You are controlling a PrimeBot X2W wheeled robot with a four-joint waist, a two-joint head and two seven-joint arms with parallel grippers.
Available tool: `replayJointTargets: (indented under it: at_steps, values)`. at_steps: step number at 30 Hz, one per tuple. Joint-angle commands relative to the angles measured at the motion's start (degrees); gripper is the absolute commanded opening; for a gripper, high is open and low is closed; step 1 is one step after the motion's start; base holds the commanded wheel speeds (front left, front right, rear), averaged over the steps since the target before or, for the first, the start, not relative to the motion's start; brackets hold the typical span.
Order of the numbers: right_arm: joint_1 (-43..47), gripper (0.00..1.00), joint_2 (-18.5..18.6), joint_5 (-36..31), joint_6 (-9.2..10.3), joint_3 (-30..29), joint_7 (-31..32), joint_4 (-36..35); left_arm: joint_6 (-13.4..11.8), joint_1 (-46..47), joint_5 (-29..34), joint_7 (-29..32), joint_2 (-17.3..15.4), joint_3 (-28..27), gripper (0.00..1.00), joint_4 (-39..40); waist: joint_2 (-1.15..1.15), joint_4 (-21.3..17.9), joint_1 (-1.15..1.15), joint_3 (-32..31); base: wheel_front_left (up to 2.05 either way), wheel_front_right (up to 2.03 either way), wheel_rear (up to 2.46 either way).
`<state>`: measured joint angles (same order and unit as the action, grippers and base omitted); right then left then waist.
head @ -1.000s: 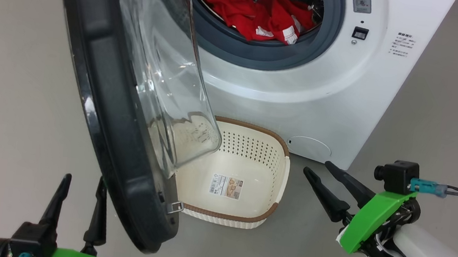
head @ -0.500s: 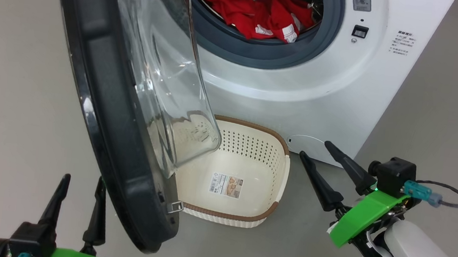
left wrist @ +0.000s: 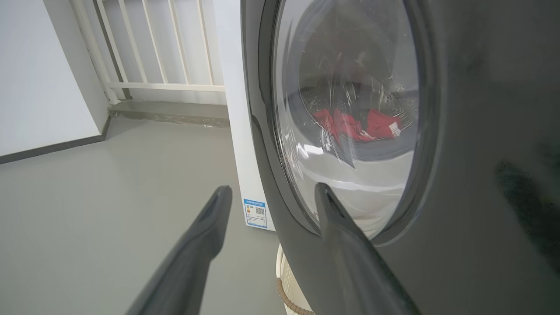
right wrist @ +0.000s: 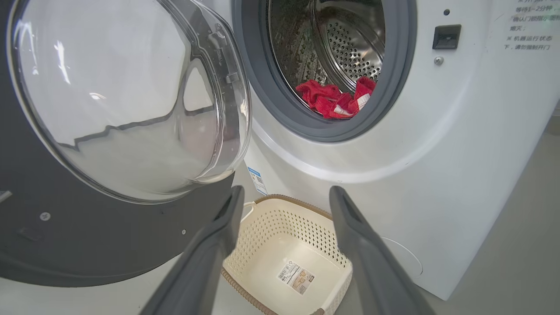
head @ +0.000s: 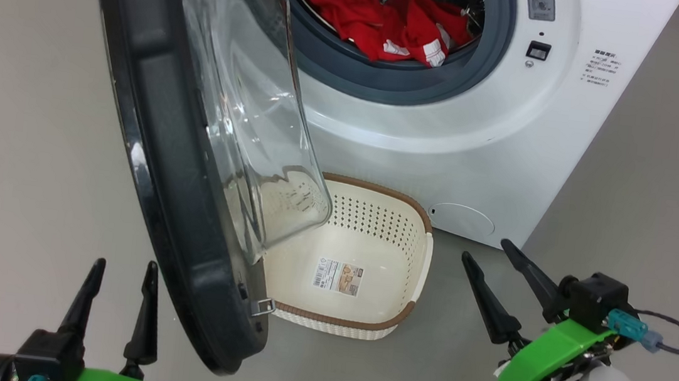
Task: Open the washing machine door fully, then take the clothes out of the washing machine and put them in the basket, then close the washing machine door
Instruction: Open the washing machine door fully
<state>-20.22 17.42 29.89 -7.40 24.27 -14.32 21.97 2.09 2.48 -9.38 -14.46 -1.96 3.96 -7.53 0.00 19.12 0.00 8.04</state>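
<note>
Standing open: washing machine door [head: 148, 151], swung out from the washing machine [head: 445, 145] and roughly edge-on in the head view. Its glass bowl overhangs the left end of the basket [head: 377, 220]. Whether the door is at full swing cannot be told. It looks about square to the machine front, so step one is judged done or nearly so.

Clothes [head: 394, 26]: red heap with white trim, all lying low in the drum [right wrist: 350, 39], just behind the grey gasket [head: 388, 85]. None out yet.

Basket: on the floor [head: 19, 119] just before the machine, below the opening. Nothing in it but a label sticker [head: 338, 277].

Left pincer [head: 124, 264]: fingers apart, nothing between them, low on the outer side of the door. In the left wrist view one finger lies across the black rim; contact uncertain.

Right pincer [head: 485, 249]: fingers wide, holding nothing, low over the floor to the right of the basket. It points toward the machine's lower front, well below the opening.

Progress, judged: early. Door opened; unloading not begun; closing comes last. The next move calls for the right pincer to rise to the drum mouth and take hold of the red heap.
</note>
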Motion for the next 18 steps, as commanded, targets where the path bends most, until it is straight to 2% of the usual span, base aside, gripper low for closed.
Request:
replayJointTargets:
  at_steps: [1,8,9,10,11,18]
  values:
    - [1.63,1.00,-0.46,-1.11,-0.09,0.10,-0.67,-1.17,-0.51,-0.08,-0.28,-0.54,-0.92,-1.71,1.00,1.03,0.00,0.03,0.00,-0.11,0.00,0.00,0.00]
    - [2.56,1.00,-0.79,-1.72,-0.09,-0.46,-0.67,-1.32,-0.67,-0.21,-0.51,-0.54,-0.92,-1.79,1.00,1.02,0.00,-0.11,0.00,-0.70,0.00,0.00,0.00]
    - [2.66,1.00,-0.82,-1.85,-0.09,-0.56,-0.67,-1.35,-0.66,-0.24,-0.67,-0.54,-0.92,-1.84,0.73,1.05,0.00,-0.11,0.00,-0.82,0.00,0.00,0.00]
    - [2.74,1.00,-0.83,-2.07,-0.09,-0.69,-0.67,-1.41,-0.69,-0.17,-1.00,-0.54,-0.92,-1.97,0.22,1.25,0.00,-0.07,0.00,-0.92,0.00,0.00,0.00]
    - [2.85,1.00,-0.91,-2.15,-0.09,-0.83,-0.67,-1.45,-0.75,-0.09,-1.40,-0.54,-0.92,-2.20,0.00,1.58,0.00,-0.04,0.00,-1.00,0.00,0.00,0.00]
    - [3.65,1.00,-1.22,-2.21,-0.09,-1.34,-0.68,-1.42,-1.17,1.61,-6.07,-0.54,-0.92,-6.11,0.00,6.98,0.00,0.47,0.00,-1.81,0.00,0.00,0.00]
